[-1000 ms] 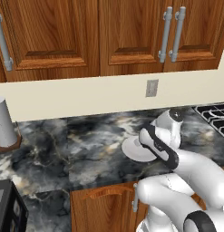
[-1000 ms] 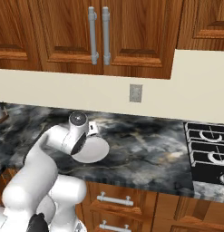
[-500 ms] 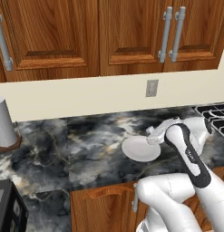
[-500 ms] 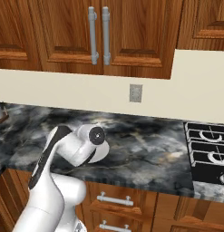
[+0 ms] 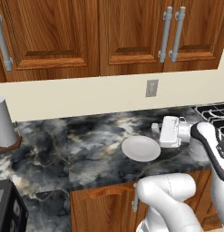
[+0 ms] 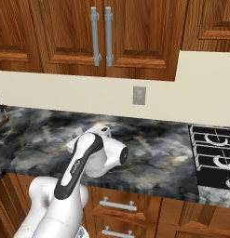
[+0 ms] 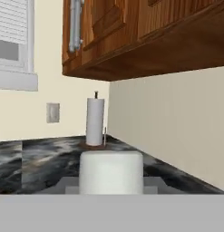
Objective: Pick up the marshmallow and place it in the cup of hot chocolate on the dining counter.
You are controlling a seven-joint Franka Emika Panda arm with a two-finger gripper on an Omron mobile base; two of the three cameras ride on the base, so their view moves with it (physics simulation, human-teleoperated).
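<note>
Small white soft cylindrical marshmallow (image 7: 111, 172) pinched in the tool (image 7: 111, 192), lifted just right of the flat round white plate (image 5: 140, 148) over the marbled surface (image 5: 86, 149). Likely light, squashy; best held gently across its sides.

Home kitchen, rendered. Wooden wall cabinets (image 5: 109, 36) with long metal bar handles (image 5: 172, 31) above cream backsplash. Black-and-grey marbled stone counter (image 5: 86, 149) on wooden base with drawers (image 6: 116, 204). Gas stove (image 6: 214, 155) with black grates at counter's right end. Wall outlet (image 5: 152, 88) on backsplash. Paper-towel roll (image 5: 4, 122) upright on holder at left. White plate (image 5: 141, 148) on counter. Window with blinds (image 7: 11, 41) on side wall.
</note>
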